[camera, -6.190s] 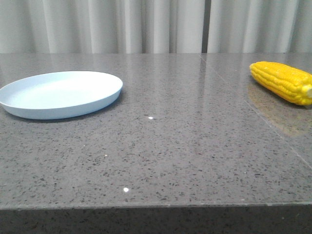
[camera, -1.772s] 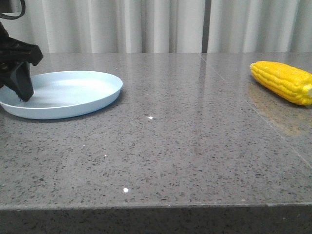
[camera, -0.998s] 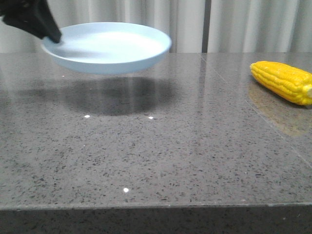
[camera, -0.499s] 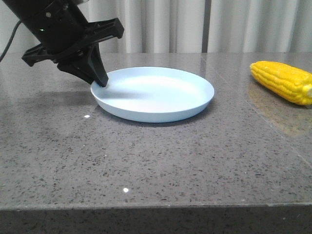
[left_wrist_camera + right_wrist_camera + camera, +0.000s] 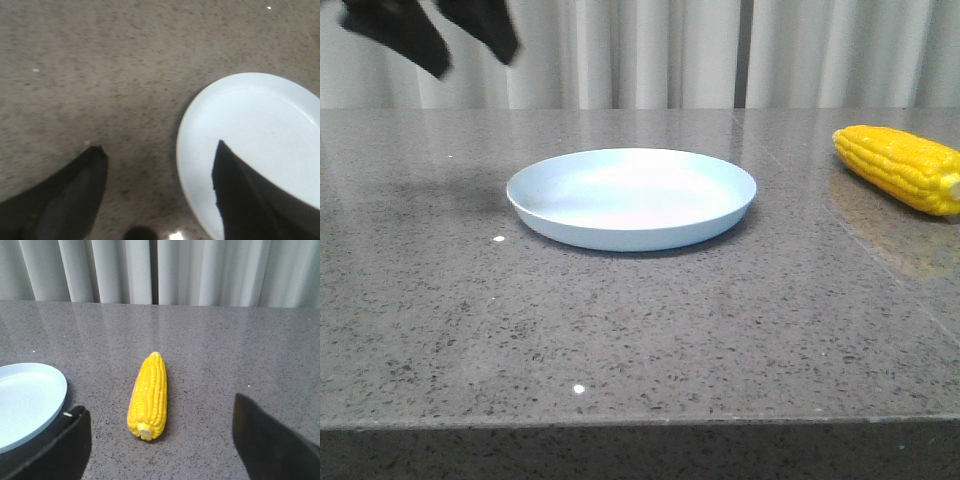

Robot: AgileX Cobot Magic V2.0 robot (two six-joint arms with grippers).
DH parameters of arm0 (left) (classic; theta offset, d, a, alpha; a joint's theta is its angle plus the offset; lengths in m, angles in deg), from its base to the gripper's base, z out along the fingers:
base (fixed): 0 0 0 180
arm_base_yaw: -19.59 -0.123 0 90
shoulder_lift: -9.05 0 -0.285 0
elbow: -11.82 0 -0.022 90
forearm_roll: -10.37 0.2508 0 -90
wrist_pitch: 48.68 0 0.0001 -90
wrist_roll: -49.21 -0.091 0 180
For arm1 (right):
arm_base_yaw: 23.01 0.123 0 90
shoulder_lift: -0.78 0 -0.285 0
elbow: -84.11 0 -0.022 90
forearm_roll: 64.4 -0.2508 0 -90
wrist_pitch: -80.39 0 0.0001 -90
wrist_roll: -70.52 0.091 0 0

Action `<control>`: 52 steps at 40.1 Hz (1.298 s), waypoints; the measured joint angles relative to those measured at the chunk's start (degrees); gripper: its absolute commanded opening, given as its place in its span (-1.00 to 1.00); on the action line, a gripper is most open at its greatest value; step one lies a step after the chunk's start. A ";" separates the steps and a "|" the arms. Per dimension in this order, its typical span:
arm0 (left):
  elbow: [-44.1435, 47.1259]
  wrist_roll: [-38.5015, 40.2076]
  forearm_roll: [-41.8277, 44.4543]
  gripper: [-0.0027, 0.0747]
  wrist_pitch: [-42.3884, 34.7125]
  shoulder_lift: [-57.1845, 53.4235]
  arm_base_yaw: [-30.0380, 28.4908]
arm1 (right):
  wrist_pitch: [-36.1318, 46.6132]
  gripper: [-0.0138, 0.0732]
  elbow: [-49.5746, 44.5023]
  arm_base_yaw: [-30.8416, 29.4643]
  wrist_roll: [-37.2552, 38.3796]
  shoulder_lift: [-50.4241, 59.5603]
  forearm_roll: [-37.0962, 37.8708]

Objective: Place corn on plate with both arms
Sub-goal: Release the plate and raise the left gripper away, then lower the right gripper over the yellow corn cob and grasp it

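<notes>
Lying on the surface [image 5: 650, 330] well right of the empty plate [image 5: 632, 197], the corn [image 5: 900, 166] could roll away if the right hand [image 5: 162, 440], fingers wide and empty like the left hand's [image 5: 157, 195], pinches off-centre.

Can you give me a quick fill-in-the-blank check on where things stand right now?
1. The corn lies on the ____, not on the plate.
2. The plate holds ____.
3. The left end effector is raised above the table with its jaws ____.
4. In the front view, the corn lies to the ____ of the plate.

Missing words: table; nothing; open; right
</notes>
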 measured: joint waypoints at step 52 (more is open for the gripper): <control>50.97 2.54 10.33 -0.98 -13.42 -76.78 -11.83 | 0.02 0.70 0.00 0.00 0.00 0.00 0.00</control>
